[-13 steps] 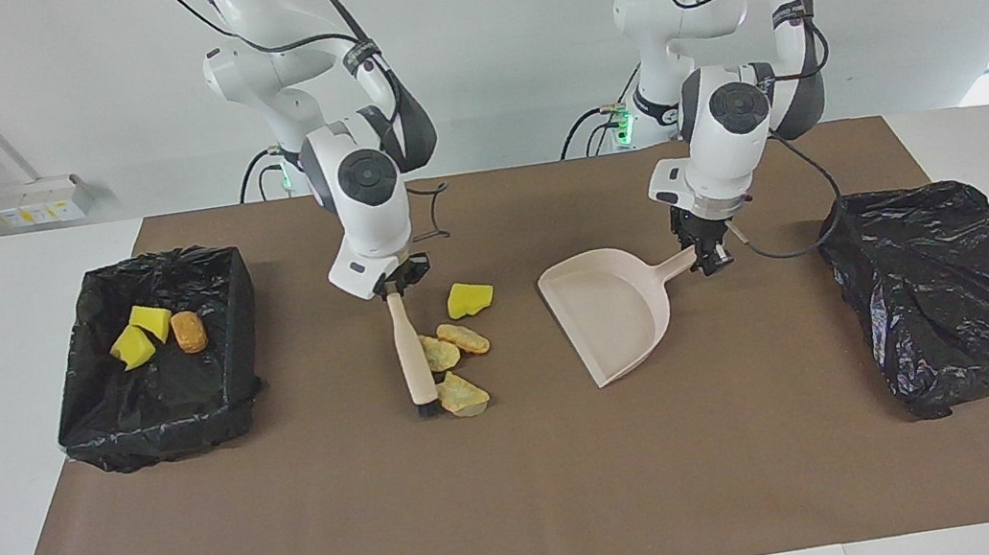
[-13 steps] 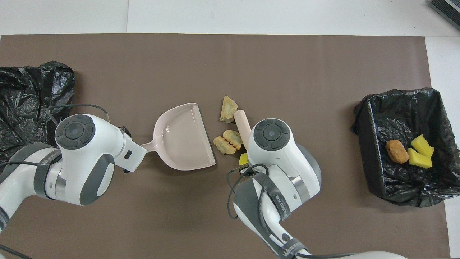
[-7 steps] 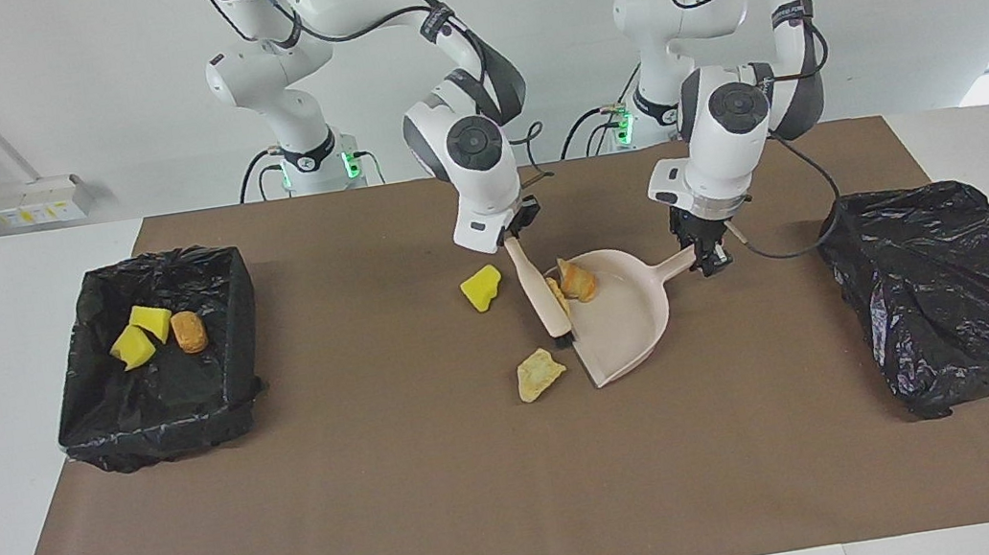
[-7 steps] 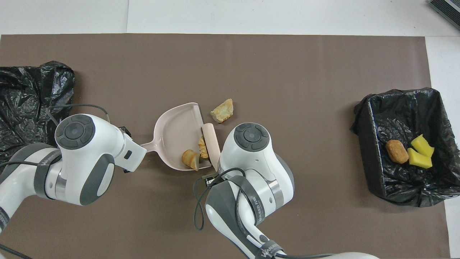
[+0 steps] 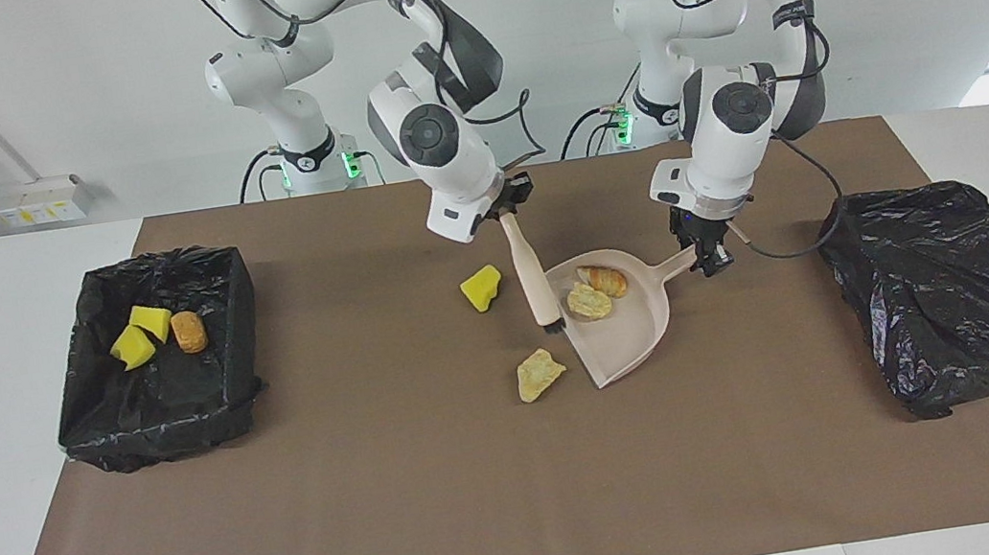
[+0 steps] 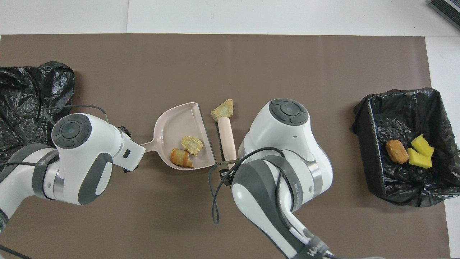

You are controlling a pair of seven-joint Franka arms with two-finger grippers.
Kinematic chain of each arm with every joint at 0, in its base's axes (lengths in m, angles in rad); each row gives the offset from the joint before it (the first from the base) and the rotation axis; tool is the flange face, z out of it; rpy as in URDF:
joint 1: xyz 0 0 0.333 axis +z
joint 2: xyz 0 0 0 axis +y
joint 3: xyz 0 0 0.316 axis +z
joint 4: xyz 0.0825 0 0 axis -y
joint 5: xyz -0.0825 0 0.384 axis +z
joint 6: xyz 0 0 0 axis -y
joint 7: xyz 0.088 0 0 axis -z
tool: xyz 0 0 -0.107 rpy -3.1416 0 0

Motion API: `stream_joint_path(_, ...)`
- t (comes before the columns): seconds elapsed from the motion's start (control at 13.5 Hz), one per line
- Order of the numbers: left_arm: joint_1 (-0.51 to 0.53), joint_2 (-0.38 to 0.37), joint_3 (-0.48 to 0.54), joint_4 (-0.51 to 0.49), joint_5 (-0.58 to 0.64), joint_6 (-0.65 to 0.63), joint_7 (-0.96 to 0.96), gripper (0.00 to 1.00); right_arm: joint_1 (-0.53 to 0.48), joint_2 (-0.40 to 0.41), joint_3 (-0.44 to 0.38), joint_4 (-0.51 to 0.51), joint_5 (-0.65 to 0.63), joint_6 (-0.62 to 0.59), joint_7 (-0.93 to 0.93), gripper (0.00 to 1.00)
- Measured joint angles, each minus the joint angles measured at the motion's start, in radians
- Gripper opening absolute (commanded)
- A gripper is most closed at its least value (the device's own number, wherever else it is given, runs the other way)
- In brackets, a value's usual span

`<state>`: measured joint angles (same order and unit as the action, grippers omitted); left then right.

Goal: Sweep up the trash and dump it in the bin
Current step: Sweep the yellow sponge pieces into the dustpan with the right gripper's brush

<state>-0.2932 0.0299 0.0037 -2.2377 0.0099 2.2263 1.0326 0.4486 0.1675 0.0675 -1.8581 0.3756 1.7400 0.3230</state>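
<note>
My left gripper (image 5: 710,255) is shut on the handle of the beige dustpan (image 5: 623,332), which lies flat on the brown mat. Two pieces of trash lie in the pan: a tan lump (image 5: 588,302) and an orange-brown piece (image 5: 604,279). My right gripper (image 5: 511,204) is shut on the beige brush (image 5: 529,268), tilted with its bristle end at the pan's open lip. A yellow wedge (image 5: 481,287) and a tan lump (image 5: 539,374) lie on the mat beside the brush. From overhead both grippers are hidden under their wrists; the brush (image 6: 226,138) and pan (image 6: 178,124) show.
The bin (image 5: 238,299), lined with a black bag, stands at the right arm's end and holds two yellow wedges (image 5: 139,332) and an orange-brown nugget (image 5: 189,331). A crumpled black bag (image 5: 951,291) lies at the left arm's end.
The right gripper swept the brush toward the dustpan and pushed two pieces in, then drew back from the lip. One tan lump and the yellow wedge stayed on the mat. The left arm held still.
</note>
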Motion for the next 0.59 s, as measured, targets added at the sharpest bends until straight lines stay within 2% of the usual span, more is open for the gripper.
stream_joint_path(0.22,0.019,-0.003,0.002,0.011,-0.011,0.003,0.0,0.0,-0.007,-0.079,0.004,-0.122,-0.03,-0.012,0.263,0.0)
stream_joint_path(0.45,0.032,-0.007,0.003,0.015,-0.029,0.002,-0.001,0.0,0.101,-0.165,0.014,-0.255,-0.033,0.057,0.612,0.0)
stream_joint_path(0.59,0.032,-0.007,0.003,0.014,-0.032,-0.006,-0.019,0.0,0.166,-0.227,0.02,-0.359,-0.034,0.149,0.732,0.0)
